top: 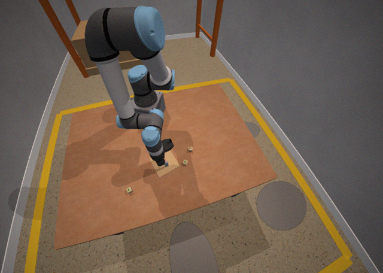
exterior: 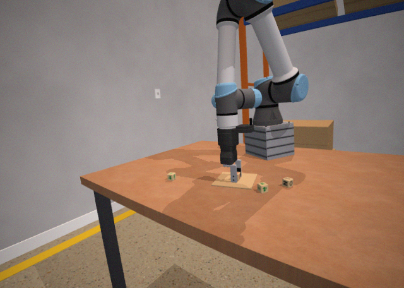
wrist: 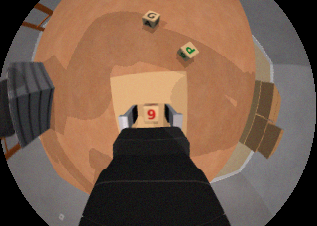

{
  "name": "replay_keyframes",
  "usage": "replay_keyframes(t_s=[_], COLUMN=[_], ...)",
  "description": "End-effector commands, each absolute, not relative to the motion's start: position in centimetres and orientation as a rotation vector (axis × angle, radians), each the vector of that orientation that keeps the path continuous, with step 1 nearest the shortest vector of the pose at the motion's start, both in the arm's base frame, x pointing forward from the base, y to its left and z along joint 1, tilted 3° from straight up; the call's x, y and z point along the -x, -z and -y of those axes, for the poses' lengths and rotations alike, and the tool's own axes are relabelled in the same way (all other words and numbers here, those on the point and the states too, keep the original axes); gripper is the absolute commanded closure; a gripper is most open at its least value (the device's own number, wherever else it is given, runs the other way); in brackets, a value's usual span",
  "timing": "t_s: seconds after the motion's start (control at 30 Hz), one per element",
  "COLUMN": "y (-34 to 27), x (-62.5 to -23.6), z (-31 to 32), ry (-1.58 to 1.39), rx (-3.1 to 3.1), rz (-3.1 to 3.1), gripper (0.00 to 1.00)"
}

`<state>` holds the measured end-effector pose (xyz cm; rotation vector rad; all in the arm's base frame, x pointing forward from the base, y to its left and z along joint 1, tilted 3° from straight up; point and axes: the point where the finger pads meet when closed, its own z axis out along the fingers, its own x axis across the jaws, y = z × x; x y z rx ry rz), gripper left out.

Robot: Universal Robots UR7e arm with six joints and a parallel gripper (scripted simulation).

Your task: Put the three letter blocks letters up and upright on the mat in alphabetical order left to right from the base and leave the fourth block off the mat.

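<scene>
A small tan mat [top: 161, 172] [exterior: 248, 180] [wrist: 142, 86] lies flat near the middle of the table. A block with a red 9 on top [wrist: 151, 114] sits on the mat. My gripper [top: 164, 164] [exterior: 235, 177] [wrist: 151, 110] is open and low over the mat, with one finger on each side of this block. Three blocks with letters lie off the mat. One [top: 190, 148] [exterior: 287, 182] [wrist: 151, 18] reads like G. One [top: 185, 162] [exterior: 262, 187] [wrist: 188, 51] reads like P and lies close to the mat's edge. The third [top: 128, 190] [exterior: 171, 176] lies apart on the other side and is out of the wrist view.
The robot's grey base block [exterior: 269, 141] [wrist: 27, 101] stands on the table [top: 231, 158] [exterior: 326, 206] behind the mat. Cardboard boxes [exterior: 313, 133] and orange rack legs [top: 216, 19] stand beyond the table. The table's near edge [exterior: 182, 220] faces the exterior view.
</scene>
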<state>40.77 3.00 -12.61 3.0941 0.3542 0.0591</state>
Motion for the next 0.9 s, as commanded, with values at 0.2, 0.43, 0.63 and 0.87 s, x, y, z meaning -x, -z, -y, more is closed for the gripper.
replay_keyframes(t_s=[0.2, 0.43, 0.63, 0.87], y=[12.58, 12.58, 12.58, 12.58], x=[-40.81, -40.81, -40.81, -40.81], z=[-3.0, -3.0, -3.0, -3.0], ry=[-0.061, -0.061, -0.061, -0.061], rx=[-3.094, -3.094, -3.094, -3.094], rz=[-0.354, -0.354, -0.354, -0.354], gripper=[0.0, 0.21, 0.21, 0.51])
